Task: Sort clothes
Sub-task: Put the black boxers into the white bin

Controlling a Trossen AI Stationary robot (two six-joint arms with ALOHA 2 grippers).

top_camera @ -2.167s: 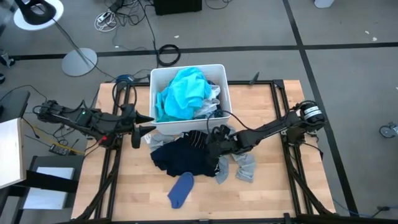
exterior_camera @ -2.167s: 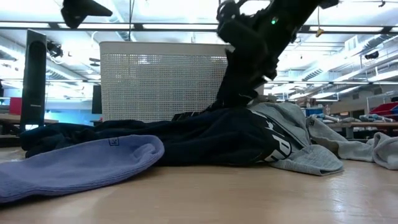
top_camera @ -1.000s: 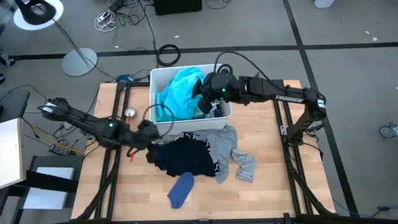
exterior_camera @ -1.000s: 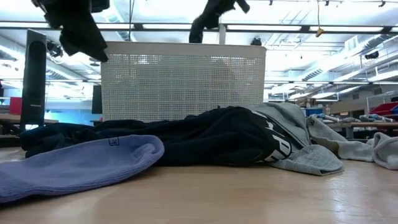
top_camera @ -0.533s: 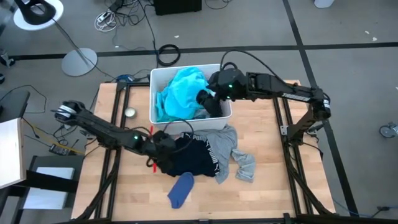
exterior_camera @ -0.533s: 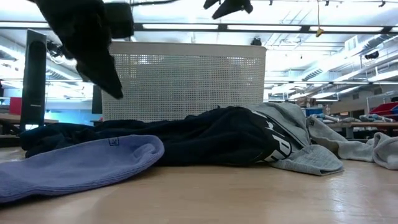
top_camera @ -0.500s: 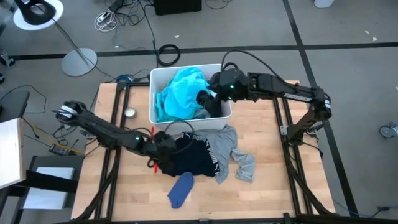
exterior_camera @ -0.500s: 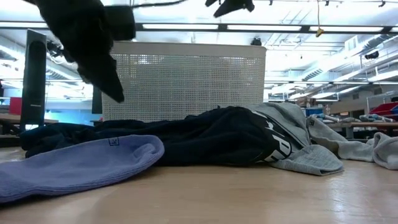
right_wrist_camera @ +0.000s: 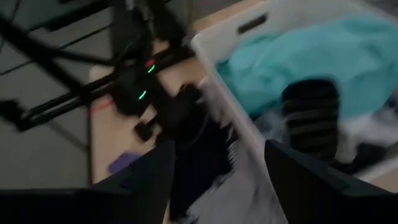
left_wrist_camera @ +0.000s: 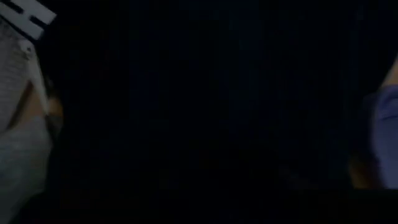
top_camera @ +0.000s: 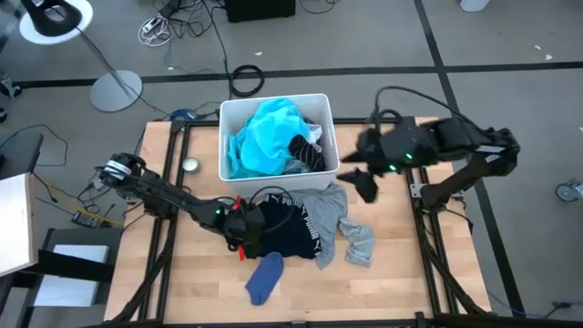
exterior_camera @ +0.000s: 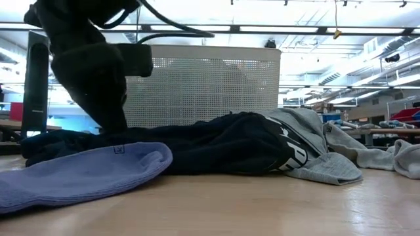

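The clothes lie in two places. A navy piece with white lettering (top_camera: 282, 228) (exterior_camera: 230, 147), a grey top (top_camera: 339, 219) and a blue sock (top_camera: 265, 278) (exterior_camera: 79, 174) lie on the table. A turquoise tee (top_camera: 264, 132) and a dark striped piece (top_camera: 302, 150) (right_wrist_camera: 310, 112) lie in the white bin (top_camera: 323, 102). My left gripper (top_camera: 241, 226) (exterior_camera: 108, 121) is down at the navy piece's left edge, and its wrist view is dark. My right gripper (top_camera: 364, 185) (right_wrist_camera: 221, 177) hangs open and empty to the right of the bin.
A small round object (top_camera: 189, 165) lies on the table left of the bin. Bare wood (top_camera: 410, 273) shows at the table's near right. Metal frame rails (top_camera: 414, 146) run along both sides of the table.
My left gripper has come down and toward the table's right, onto the navy piece's left edge. My right gripper has let go of the dark striped piece, which now lies in the bin, and has swung away toward the table's right edge.
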